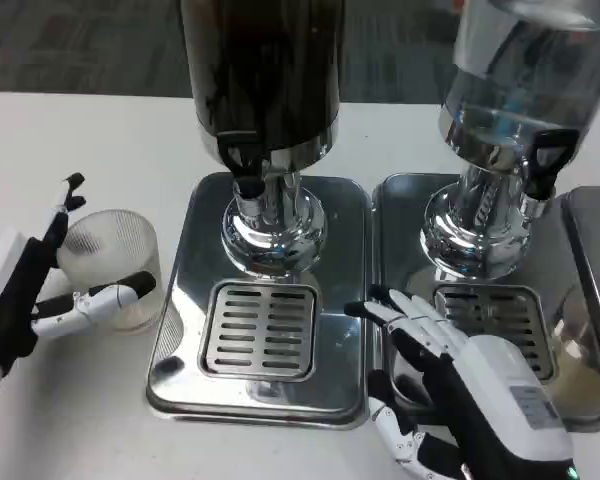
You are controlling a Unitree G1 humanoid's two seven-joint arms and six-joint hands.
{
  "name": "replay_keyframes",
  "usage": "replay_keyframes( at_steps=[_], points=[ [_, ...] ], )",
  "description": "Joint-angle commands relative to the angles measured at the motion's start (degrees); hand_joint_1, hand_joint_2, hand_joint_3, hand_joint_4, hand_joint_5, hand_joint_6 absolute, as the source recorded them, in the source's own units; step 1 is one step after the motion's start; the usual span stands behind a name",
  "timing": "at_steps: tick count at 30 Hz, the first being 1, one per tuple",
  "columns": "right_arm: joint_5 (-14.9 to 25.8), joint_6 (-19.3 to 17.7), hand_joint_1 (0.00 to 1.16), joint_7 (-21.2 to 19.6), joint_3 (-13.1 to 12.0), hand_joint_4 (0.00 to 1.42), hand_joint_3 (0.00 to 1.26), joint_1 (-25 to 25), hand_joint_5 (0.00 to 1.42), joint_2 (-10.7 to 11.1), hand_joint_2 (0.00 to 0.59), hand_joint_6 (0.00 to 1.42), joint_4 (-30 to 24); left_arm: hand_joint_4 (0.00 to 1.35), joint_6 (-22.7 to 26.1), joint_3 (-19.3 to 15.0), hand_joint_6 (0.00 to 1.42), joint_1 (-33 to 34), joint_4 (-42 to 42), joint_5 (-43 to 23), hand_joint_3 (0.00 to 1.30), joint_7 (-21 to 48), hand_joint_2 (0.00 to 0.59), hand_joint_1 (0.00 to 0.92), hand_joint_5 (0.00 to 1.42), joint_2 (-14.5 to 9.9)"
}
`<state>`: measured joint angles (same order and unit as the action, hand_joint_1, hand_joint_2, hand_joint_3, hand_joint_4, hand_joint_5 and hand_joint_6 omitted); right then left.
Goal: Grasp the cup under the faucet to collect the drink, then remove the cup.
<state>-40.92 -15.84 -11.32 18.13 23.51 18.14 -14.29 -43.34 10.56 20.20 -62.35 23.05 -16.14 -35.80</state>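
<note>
A clear ribbed plastic cup (110,262) stands on the white table left of the dark drink dispenser (262,80). My left hand (30,290) is around it, with the thumb across its front and the other fingers at its far left side; the fingers are still open, not yet closed on its wall. The dispenser's black faucet (246,172) hangs over the slotted drip grate (263,328), with nothing under it. My right hand (460,385) lies low with fingers spread over the seam between the two steel trays, holding nothing.
A second dispenser (520,90) with clear liquid stands on the right steel base (400,200), with its own black tap (543,165) and grate (500,320). Another steel tray edge (595,260) shows at far right. Bare white table lies front left.
</note>
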Motion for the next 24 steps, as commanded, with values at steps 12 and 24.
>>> replay_keyframes(
  at_steps=[12, 24],
  points=[
    [0.9, -0.7, 0.56, 0.3, -0.8, 0.09, 0.21, 0.3, 0.07, 0.1, 0.586, 0.16, -1.1, 0.33, 1.3, 3.4, 0.86, -0.3, -2.2, 2.3, 0.16, -0.2, 0.081, 0.388, 0.66, 0.9],
    [1.3, -1.1, 0.55, 0.1, -0.9, 0.09, 0.21, 0.2, 0.07, 0.2, 0.586, 0.16, -0.9, 0.49, 1.0, 3.1, 1.09, -0.3, -2.7, 1.6, 0.36, -1.0, 0.095, 0.397, 0.82, 1.6]
  ],
)
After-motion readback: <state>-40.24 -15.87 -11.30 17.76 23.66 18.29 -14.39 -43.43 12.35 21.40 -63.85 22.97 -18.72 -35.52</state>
